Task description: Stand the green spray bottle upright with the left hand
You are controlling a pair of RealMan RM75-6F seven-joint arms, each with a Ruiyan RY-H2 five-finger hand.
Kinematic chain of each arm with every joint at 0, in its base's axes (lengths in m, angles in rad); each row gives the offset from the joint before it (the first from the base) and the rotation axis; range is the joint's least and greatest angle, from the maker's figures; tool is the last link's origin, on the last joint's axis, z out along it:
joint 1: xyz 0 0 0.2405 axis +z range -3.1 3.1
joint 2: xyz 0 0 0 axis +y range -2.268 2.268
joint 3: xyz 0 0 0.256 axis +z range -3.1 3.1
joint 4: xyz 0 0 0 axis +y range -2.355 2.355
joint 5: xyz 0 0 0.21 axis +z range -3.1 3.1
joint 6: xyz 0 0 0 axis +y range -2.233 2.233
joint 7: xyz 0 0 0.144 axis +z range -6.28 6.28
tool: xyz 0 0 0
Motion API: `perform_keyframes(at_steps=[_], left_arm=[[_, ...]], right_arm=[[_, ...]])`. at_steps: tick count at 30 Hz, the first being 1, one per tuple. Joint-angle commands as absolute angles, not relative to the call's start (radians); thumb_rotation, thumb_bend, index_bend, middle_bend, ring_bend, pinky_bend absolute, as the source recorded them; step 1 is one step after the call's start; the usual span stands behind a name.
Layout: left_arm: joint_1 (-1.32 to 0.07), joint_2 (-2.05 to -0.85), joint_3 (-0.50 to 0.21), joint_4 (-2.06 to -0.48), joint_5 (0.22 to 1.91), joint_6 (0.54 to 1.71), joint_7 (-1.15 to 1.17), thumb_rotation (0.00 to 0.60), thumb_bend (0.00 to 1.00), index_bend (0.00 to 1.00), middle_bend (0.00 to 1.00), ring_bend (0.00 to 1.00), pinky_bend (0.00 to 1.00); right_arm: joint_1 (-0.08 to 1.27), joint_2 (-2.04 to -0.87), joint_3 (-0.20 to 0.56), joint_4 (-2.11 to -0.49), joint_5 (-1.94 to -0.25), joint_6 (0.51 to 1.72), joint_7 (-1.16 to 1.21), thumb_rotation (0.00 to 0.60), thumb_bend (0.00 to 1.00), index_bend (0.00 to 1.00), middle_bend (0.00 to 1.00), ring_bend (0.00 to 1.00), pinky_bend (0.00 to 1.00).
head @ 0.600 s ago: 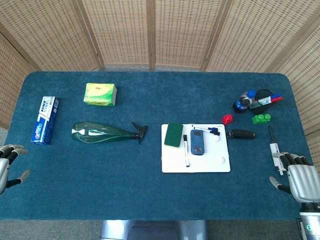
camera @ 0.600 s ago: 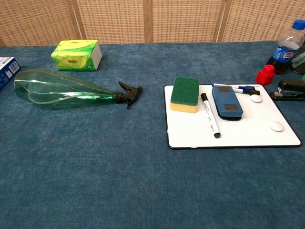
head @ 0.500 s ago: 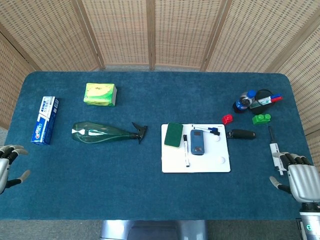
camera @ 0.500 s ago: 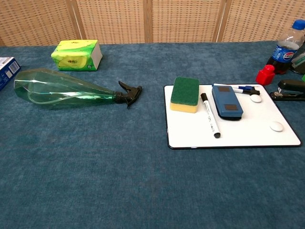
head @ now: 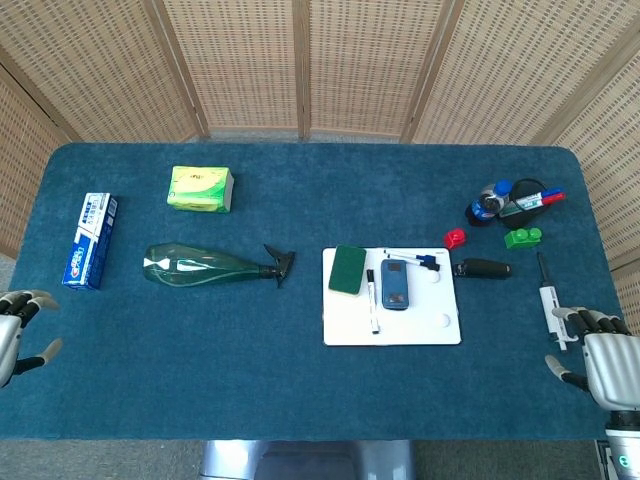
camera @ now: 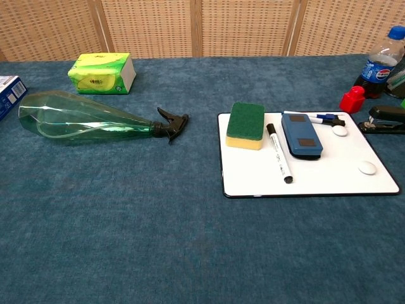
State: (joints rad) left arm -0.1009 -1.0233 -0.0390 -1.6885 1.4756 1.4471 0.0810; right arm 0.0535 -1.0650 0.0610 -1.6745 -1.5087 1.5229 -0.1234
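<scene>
Table (head: 300, 400): blue felt, green spray bottle (head: 200, 266) lying flat.
Backdrop: woven screens (head: 300, 60).
Left hand (head: 14, 325): spread, empty.
Right hand (head: 600, 355): spread, empty.

Whiteboard (camera: 329, 174) as landmark. On it: sponge (camera: 246, 125), marker (camera: 278, 152), eraser (camera: 301, 135). Left of it, spray bottle (camera: 88, 118) lying flat; tissue pack (camera: 102, 73) behind that. Stapler (camera: 386, 119) just right. My left hand (head: 14, 332) far left; my right hand (head: 598, 360) far right.
</scene>
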Motion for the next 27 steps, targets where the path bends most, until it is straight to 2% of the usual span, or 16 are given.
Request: perform_keyframes(at_steps=[1,5,7,16,27], left_arm=[[-0.133,-0.994,-0.042,-1.715,1.463,1.390,0.107,0.600,0.27,0.32,0.28,0.23,0.23],[-0.216,-0.914,-0.052,-1.800,1.417,1.235,0.155,0.600,0.27,0.19,0.19,0.17,0.21],[-0.251,-0.896,-0.067,-1.818,1.406,1.192,0.171,0.600,0.27,0.16,0.18,0.16,0.21],[-0.440,-0.892,-0.144,-1.840,1.320,0.987,0.249,0.600,0.27,0.15,0.16,0.16,0.21],[-0.624,-0.969,-0.188,-1.847,1.164,0.839,0.405,0.600,0.27,0.14,0.16,0.16,0.22]], right_arm=[[0.053,-1.063,0.060,-1.676,-1.511,1.523,-0.124,0.600,0.22,0.30,0.36,0.31,0.35],[0.055,-1.058,0.064,-1.682,-1.517,1.526,-0.126,0.600,0.22,0.30,0.36,0.31,0.35],[0.055,-1.058,0.064,-1.685,-1.520,1.528,-0.128,0.600,0.22,0.30,0.36,0.31,0.35],[0.052,-1.058,0.061,-1.695,-1.538,1.539,-0.125,0.600,0.22,0.30,0.36,0.31,0.35],[0.046,-1.059,0.062,-1.690,-1.541,1.549,-0.110,0.600,0.22,0.30,0.36,0.31,0.35]])
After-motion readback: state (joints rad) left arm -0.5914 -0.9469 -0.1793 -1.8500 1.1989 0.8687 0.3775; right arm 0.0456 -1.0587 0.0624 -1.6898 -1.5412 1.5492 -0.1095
